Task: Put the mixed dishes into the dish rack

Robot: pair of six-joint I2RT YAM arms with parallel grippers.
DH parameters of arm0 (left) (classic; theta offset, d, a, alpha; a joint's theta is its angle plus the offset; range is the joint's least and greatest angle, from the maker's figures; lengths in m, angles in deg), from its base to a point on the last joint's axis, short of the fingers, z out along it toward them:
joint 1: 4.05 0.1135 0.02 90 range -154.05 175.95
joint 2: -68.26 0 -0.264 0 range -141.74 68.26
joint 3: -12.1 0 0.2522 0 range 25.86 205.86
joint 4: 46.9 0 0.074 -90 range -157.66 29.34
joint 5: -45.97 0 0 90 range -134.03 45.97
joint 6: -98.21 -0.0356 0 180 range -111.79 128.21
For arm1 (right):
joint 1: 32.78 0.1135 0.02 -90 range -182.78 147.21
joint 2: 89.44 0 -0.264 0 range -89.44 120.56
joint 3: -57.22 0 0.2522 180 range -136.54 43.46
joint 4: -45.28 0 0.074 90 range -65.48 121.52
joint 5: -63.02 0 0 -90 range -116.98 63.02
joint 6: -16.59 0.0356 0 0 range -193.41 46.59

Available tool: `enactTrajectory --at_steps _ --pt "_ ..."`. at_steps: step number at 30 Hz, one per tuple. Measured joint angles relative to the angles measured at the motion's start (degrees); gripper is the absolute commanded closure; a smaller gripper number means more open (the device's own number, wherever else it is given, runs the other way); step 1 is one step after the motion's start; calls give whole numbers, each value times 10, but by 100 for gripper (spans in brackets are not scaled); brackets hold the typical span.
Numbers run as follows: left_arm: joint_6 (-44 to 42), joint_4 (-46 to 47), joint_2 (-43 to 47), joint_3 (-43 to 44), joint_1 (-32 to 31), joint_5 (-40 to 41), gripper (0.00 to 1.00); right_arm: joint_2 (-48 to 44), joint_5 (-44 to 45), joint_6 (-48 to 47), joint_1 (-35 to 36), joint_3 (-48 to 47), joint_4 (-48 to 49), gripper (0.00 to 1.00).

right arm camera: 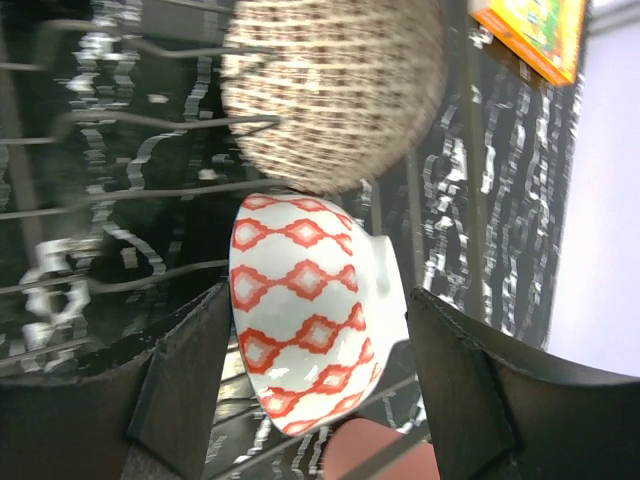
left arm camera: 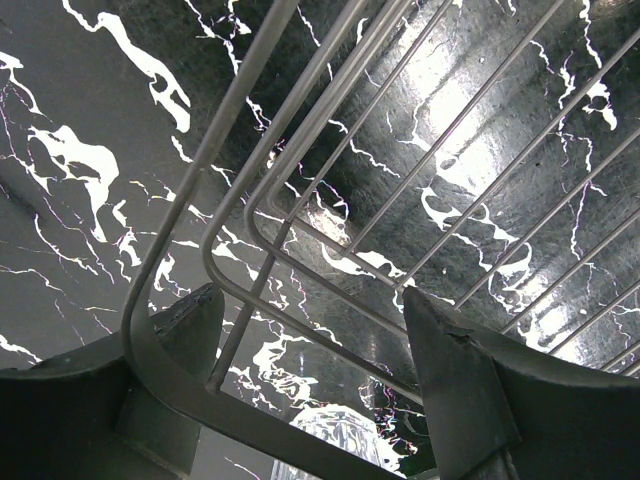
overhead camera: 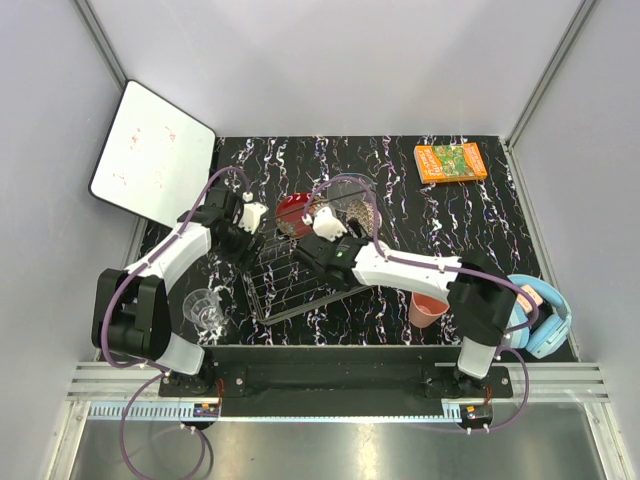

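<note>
The wire dish rack (overhead camera: 290, 280) sits mid-table. The red dish (overhead camera: 293, 212) stands on edge at the rack's far end, its outside (right arm camera: 300, 320) white with red diamonds. My right gripper (overhead camera: 322, 226) (right arm camera: 315, 310) is open, with a finger on each side of the dish. The beige-brown patterned bowl (overhead camera: 362, 212) (right arm camera: 335, 90) leans just beyond it, a clear glass bowl (overhead camera: 350, 185) behind. My left gripper (overhead camera: 250, 214) (left arm camera: 310, 310) is open over the rack's far-left corner wires (left arm camera: 300, 210). The clear glass cup (overhead camera: 205, 308) (left arm camera: 340, 440) and the salmon-pink cup (overhead camera: 427, 310) stand on the table.
An orange book (overhead camera: 450, 162) (right arm camera: 535, 35) lies at the far right. Blue headphones (overhead camera: 540, 318) rest at the near right edge. A white board (overhead camera: 152, 150) leans at the far left. A salmon-red curved surface (right arm camera: 370, 455) shows at the bottom of the right wrist view.
</note>
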Motion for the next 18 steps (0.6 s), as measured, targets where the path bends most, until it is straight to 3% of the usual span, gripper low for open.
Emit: enactTrajectory --at_steps 18 --pt "7 12 3 -7 0 -6 27 -64 10 16 -44 18 -17 23"
